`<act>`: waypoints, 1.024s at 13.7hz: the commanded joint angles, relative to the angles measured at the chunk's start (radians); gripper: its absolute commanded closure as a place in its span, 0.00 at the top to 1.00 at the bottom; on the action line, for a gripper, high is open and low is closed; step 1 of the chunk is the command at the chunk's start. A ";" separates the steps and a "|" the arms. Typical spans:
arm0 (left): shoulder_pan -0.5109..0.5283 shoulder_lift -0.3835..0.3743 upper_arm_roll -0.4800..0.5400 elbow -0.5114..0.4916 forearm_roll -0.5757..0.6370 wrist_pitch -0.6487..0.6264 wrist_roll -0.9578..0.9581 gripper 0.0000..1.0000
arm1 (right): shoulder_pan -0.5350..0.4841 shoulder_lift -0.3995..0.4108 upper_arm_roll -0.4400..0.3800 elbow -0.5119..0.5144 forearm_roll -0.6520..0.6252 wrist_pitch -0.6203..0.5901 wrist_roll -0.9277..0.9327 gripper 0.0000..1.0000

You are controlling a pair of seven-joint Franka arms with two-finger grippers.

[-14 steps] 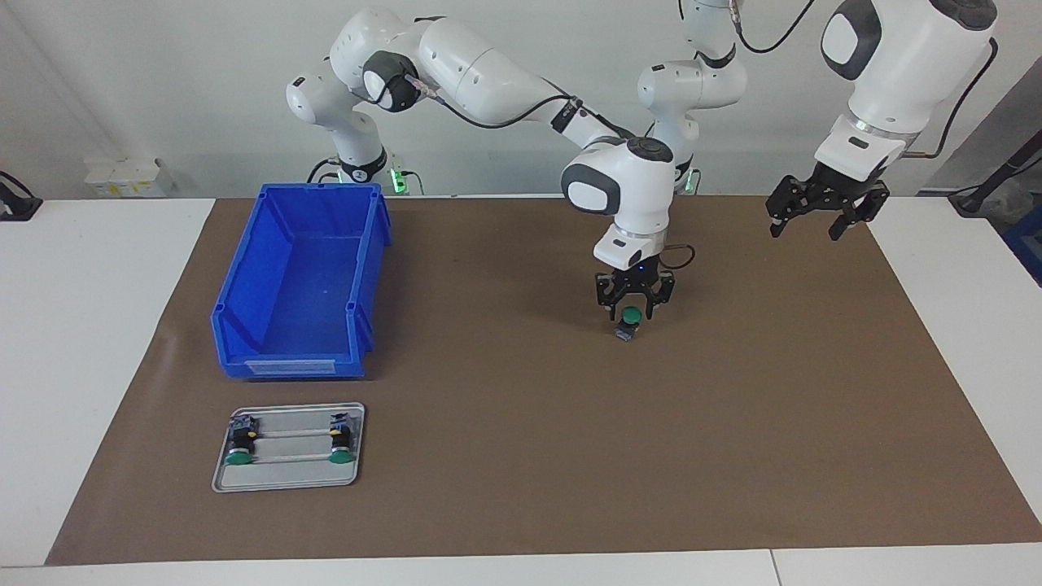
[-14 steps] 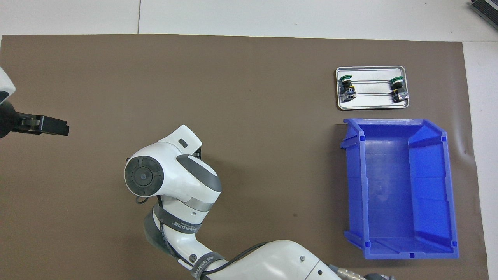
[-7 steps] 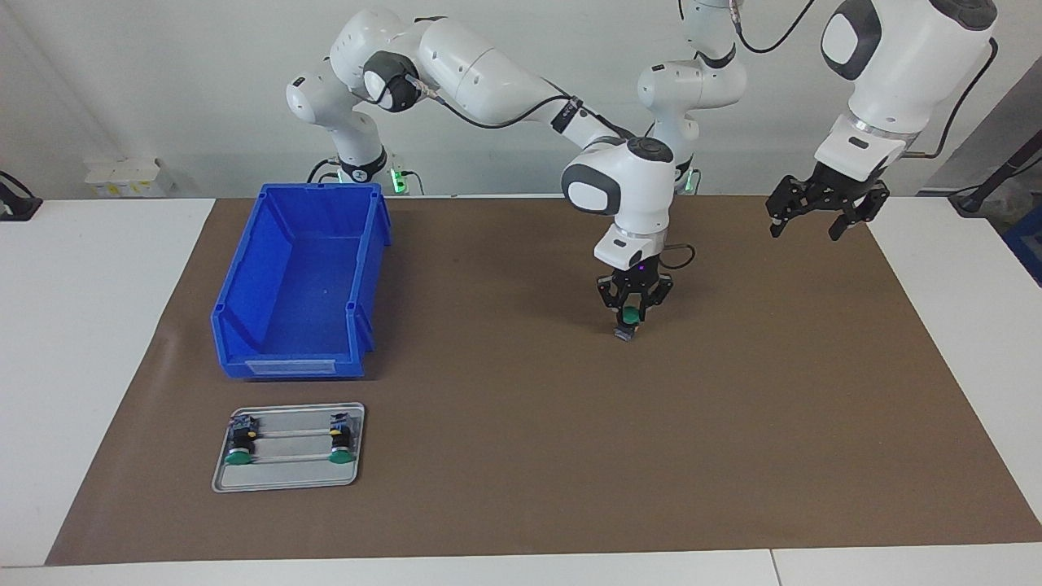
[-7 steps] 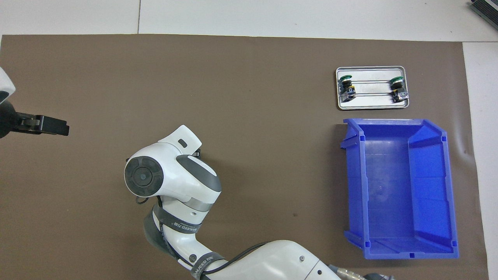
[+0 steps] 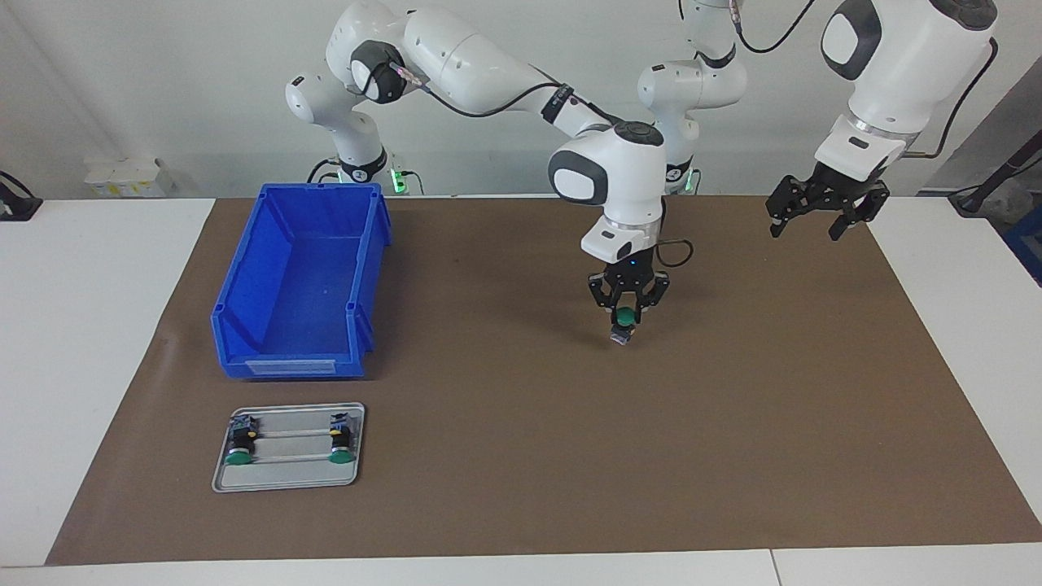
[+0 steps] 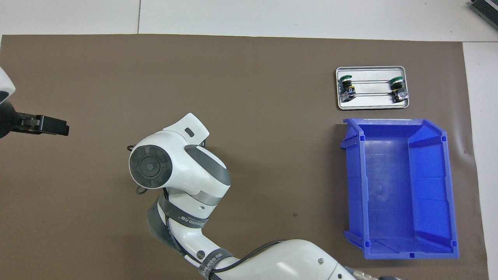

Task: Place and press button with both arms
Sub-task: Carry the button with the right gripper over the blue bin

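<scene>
Our right claw grips a button over the mat while our left waits open.

In the facing view, our right gripper (image 5: 625,319) hangs over the middle of the brown mat (image 5: 733,423), clenched on the button (image 5: 623,323), green cap up between the fingers, its lower end either above the mat or touching it; we cannot tell which. Our left gripper (image 5: 820,218) waits with fingers spread, raised over the mat's edge at the left arm's end. The blue bin (image 5: 297,281) and the metal tray (image 5: 289,448) with two more buttons (image 5: 238,446) (image 5: 342,443) sit toward the right arm's end. In the overhead view, our right arm's wrist (image 6: 175,167) hides the held button; our left gripper (image 6: 42,125) shows at the edge.
</scene>
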State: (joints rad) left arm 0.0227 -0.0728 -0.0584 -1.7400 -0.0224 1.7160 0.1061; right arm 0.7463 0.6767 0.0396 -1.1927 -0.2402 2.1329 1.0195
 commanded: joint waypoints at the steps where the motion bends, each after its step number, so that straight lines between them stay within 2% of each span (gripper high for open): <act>1: 0.008 -0.019 -0.004 -0.018 0.012 -0.001 -0.011 1.00 | -0.106 -0.271 0.008 -0.336 -0.008 0.021 -0.008 0.00; 3: 0.008 -0.019 -0.004 -0.018 0.012 -0.001 -0.011 1.00 | -0.175 -0.397 0.008 -0.489 -0.010 0.039 -0.012 0.00; 7: 0.008 -0.019 -0.004 -0.018 0.012 -0.001 -0.011 1.00 | -0.303 -0.566 0.008 -0.637 -0.021 0.042 -0.042 0.00; 10: 0.008 -0.019 -0.004 -0.018 0.012 -0.001 -0.011 1.00 | -0.415 -0.698 0.009 -0.749 -0.007 0.039 -0.211 0.00; 14: 0.008 -0.019 -0.004 -0.018 0.012 -0.001 -0.011 1.00 | -0.533 -0.810 0.008 -0.873 -0.001 0.036 -0.431 0.00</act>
State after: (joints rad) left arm 0.0227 -0.0728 -0.0584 -1.7400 -0.0224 1.7159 0.1061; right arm 0.2679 -0.0567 0.0377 -1.9649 -0.2410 2.1353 0.6821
